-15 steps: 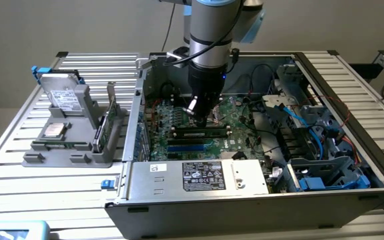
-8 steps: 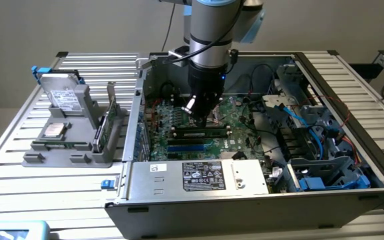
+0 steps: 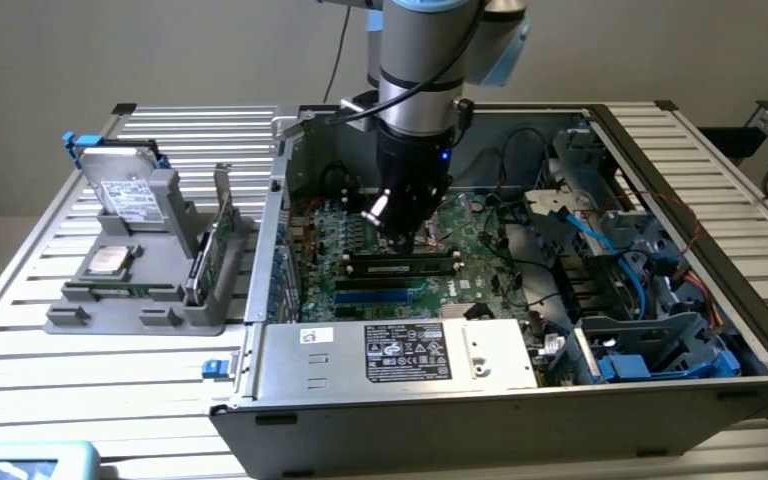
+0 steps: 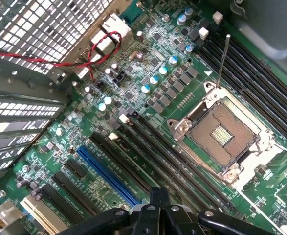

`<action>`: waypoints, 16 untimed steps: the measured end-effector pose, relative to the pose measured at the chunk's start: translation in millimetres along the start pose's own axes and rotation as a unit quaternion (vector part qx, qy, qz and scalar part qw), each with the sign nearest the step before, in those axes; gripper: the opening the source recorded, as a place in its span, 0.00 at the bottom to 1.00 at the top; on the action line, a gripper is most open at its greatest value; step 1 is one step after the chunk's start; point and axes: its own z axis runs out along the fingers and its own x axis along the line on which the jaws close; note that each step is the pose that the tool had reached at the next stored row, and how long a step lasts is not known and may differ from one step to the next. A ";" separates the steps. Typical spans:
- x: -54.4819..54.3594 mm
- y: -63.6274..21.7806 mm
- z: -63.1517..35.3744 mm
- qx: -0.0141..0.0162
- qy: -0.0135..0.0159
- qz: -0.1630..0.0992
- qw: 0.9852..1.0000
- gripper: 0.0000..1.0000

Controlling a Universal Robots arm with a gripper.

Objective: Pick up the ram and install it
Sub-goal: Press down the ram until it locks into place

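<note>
In the exterior view I see one open computer case lying on a metal table made of long ribbed slats. My one arm reaches down into the case. The gripper hangs just above the green board. Its fingers are pressed together, and I cannot see anything between them. The ram is a long, thin, dark stick. It stands on its long edge in a slot on the board, just below the gripper, with its long side running from the exterior view's left to the exterior view's right. Next to it I count one blue slot. On the table at the exterior view's left sits one grey plastic stand holding one silver boxy drive and one green card standing on its edge.

In the wrist view I see the bumpy green board close up. There is one square metal socket, one long blue slot, many long black slots and one twisted red and black wire. The black gripper shows at the edge, clenched.
</note>
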 end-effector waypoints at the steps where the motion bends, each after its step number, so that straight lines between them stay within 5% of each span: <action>1: 0.0 0.0 -0.1 0.001 -0.001 0.005 1.000 0.11; 9: 0.0 0.0 -0.5 0.004 -0.005 0.042 0.999 0.11; 16: 0.1 0.0 -0.6 0.004 -0.007 0.079 0.997 0.11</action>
